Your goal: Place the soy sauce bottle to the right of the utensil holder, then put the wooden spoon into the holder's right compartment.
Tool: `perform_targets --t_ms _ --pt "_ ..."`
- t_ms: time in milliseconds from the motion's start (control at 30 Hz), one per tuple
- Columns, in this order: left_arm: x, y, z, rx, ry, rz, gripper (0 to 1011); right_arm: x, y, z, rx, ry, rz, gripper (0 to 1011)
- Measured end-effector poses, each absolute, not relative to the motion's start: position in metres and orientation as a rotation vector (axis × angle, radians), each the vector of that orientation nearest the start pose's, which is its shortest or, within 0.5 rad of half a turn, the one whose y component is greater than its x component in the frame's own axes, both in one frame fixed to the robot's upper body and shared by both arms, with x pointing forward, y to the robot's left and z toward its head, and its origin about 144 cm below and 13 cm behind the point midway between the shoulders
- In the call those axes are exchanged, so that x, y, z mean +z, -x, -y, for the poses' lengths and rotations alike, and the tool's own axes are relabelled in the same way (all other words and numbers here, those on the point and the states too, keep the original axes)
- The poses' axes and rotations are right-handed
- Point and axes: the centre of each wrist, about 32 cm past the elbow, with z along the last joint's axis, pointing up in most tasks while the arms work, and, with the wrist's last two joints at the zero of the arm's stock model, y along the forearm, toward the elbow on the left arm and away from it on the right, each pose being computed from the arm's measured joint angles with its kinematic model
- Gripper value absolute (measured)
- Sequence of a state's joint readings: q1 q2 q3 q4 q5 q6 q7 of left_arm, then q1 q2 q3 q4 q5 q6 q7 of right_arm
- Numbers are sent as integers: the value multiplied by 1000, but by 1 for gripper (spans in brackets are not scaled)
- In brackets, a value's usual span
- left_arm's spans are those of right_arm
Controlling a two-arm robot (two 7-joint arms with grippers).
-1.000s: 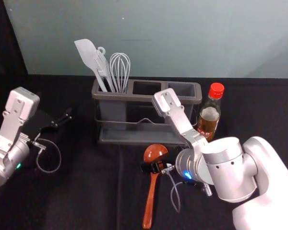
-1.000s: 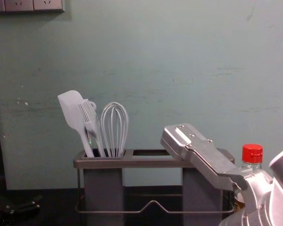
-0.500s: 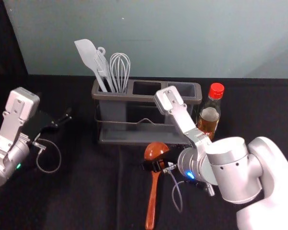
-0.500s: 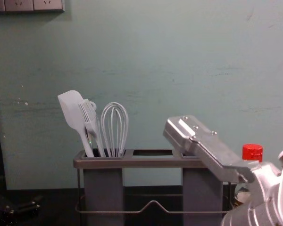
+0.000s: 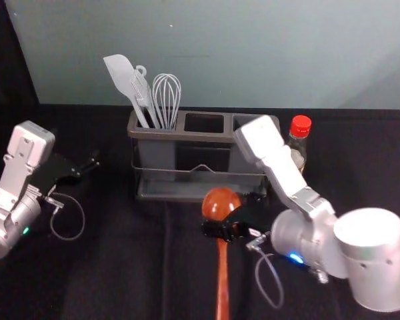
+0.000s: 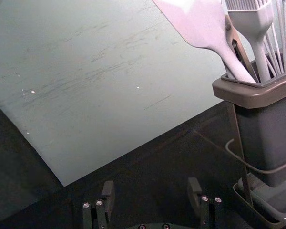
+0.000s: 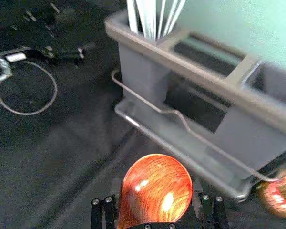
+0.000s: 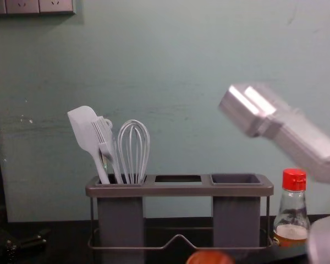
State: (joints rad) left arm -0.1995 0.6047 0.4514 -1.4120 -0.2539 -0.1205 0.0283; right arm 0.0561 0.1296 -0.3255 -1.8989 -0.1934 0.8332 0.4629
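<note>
While the left gripper, fingers spread, hangs left of the utensil holder, the right gripper grasps the wooden spoon in front, the soy sauce bottle standing just right.

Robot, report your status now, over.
Right gripper closed on wooden spoon, before holder. Left gripper open, left side. Soy sauce bottle right of holder. Right compartment looks free.
</note>
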Motion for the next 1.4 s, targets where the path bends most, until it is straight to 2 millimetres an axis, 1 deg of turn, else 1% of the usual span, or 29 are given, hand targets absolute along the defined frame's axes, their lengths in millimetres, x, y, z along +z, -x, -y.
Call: perform_targets --t_ms 33,167,200,300,467,567,600,733,967,1133,1200,1400 --pt "1140 -489 -310 1248 -304 285 1005 1246 -434 161 -908 551 -136 868" --pt "1140 -489 -310 1248 -304 285 1005 1254 -419 174 -921 507 -38 868" --pt "1140 -489 -310 1248 -304 285 1005 1254 -419 174 -921 507 -38 868" --pt "1140 -489 -310 1248 -304 285 1005 1261 -408 187 -937 464 49 868" --pt "1140 -489 -310 1248 -304 285 1005 1266 -403 198 -962 408 148 868" --pt "1140 -489 -310 1248 -304 285 1005 1271 -404 206 -984 369 235 867" --pt "1140 -489 -310 1248 -304 285 1005 1271 -404 206 -984 369 235 867" --pt "1140 -489 -310 1248 -304 285 1005 1276 -411 213 -1010 341 335 868" --pt "1140 -489 -310 1248 -305 285 1005 1276 -428 215 -1027 332 480 868" --pt "1140 -489 -310 1248 -304 285 1005 1274 -443 214 -1026 315 554 868" --pt "1140 -489 -310 1248 -304 285 1005 1274 -452 212 -1023 291 606 868" --pt "1140 -489 -310 1248 -304 285 1005 1277 -468 207 -1036 250 696 868"
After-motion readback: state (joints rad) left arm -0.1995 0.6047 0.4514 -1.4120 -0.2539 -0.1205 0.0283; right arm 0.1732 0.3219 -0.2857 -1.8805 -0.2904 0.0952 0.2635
